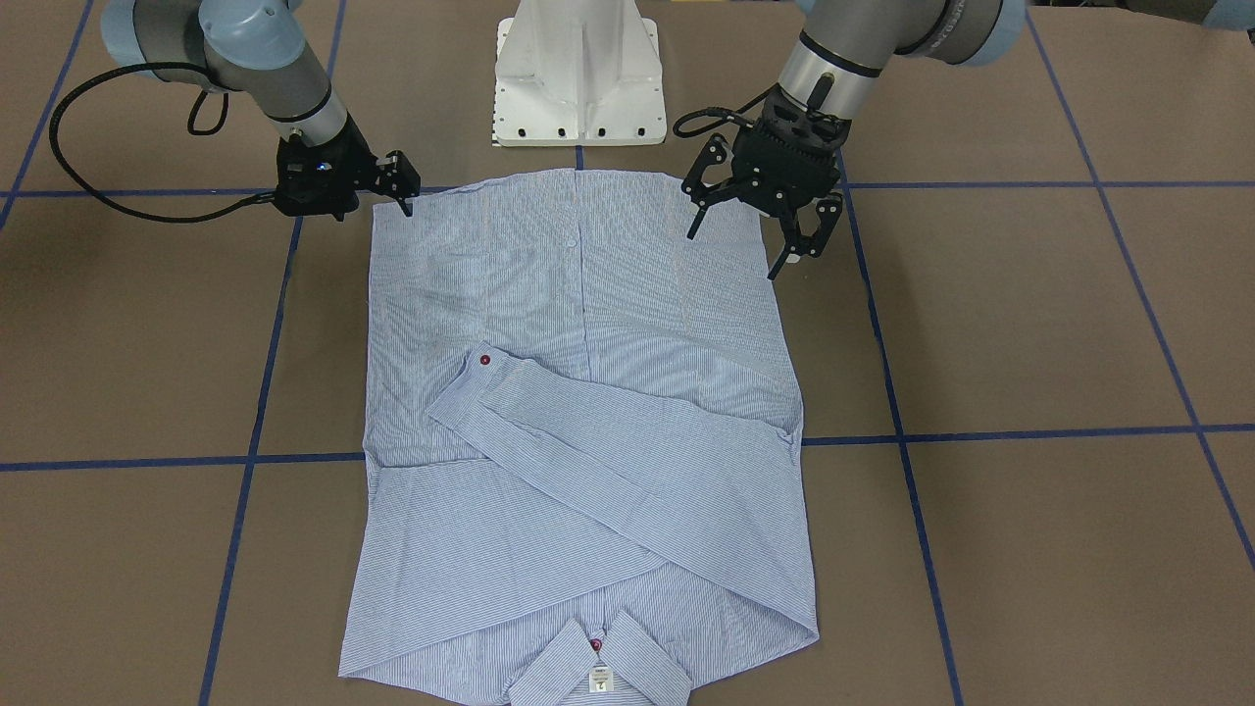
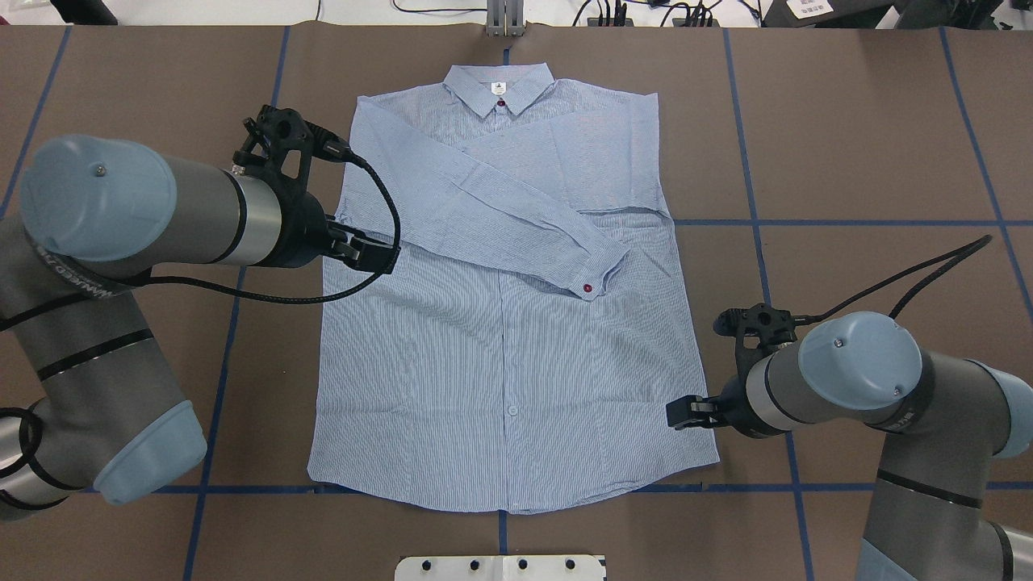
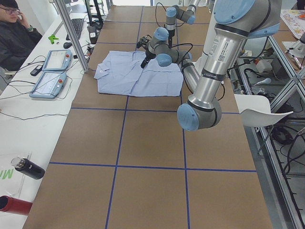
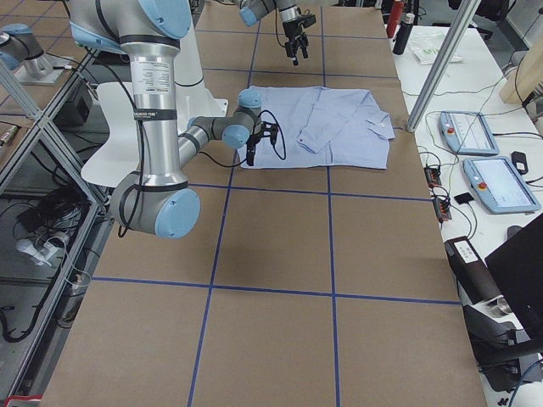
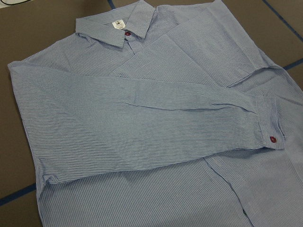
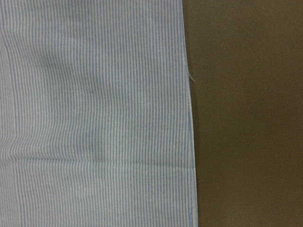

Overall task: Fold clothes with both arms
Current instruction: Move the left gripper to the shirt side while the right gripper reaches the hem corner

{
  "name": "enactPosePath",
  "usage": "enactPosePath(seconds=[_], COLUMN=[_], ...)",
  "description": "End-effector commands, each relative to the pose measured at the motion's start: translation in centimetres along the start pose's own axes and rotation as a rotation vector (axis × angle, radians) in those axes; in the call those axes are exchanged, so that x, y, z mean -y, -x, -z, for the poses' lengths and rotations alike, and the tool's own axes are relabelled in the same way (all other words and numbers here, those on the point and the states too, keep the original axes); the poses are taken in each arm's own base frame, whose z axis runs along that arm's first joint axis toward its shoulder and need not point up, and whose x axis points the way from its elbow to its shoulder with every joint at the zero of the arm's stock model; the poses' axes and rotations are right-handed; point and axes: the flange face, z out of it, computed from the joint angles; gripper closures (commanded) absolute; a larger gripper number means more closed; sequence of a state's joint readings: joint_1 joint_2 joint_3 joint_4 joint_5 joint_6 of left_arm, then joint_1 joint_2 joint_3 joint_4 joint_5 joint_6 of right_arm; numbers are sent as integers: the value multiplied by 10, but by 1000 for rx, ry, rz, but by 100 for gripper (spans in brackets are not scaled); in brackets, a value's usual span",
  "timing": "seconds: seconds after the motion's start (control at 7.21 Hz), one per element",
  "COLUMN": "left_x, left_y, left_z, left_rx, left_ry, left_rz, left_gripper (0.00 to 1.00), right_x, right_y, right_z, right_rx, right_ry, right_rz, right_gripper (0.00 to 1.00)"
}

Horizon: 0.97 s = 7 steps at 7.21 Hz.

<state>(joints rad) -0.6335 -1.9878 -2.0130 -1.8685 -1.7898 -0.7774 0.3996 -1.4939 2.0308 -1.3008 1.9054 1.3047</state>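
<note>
The light-blue striped shirt (image 1: 588, 324) lies flat, front up, on the brown table. Its collar (image 2: 500, 85) points away from me and its hem is near my base. Both sleeves are folded across the chest, with the top sleeve's cuff and red button (image 2: 587, 287) at mid-shirt. My left gripper (image 1: 750, 230) is open and empty, raised over the shirt's left side (image 2: 367, 250). My right gripper (image 1: 390, 188) is low at the hem's right corner (image 2: 692, 413) and looks open. The left wrist view shows the folded sleeves (image 5: 142, 123). The right wrist view shows the shirt's side edge (image 6: 187, 118).
My white pedestal base (image 1: 577, 74) stands just behind the hem. Blue tape lines (image 2: 847, 222) grid the table. An operator (image 3: 16, 33) sits at a side bench with teach pendants (image 3: 52, 59) and bottles (image 3: 28, 168).
</note>
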Motion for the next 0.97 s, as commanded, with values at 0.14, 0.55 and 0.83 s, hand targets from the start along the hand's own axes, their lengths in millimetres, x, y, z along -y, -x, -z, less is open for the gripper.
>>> enactPosePath(seconds=[0.14, 0.55, 0.83], left_x=[0, 0, 0], left_y=[-2, -3, -2], left_z=[3, 4, 3], left_rx=[-6, -8, -6], left_ry=[-4, -6, -4], left_rz=[0, -1, 0], left_gripper=[0, 0, 0], right_x=[-6, -8, -11], right_y=[5, 1, 2], right_z=[-22, -31, -33], right_rx=[-24, -40, -46], right_ry=[34, 45, 52], right_rz=[8, 6, 10], right_gripper=[8, 16, 19])
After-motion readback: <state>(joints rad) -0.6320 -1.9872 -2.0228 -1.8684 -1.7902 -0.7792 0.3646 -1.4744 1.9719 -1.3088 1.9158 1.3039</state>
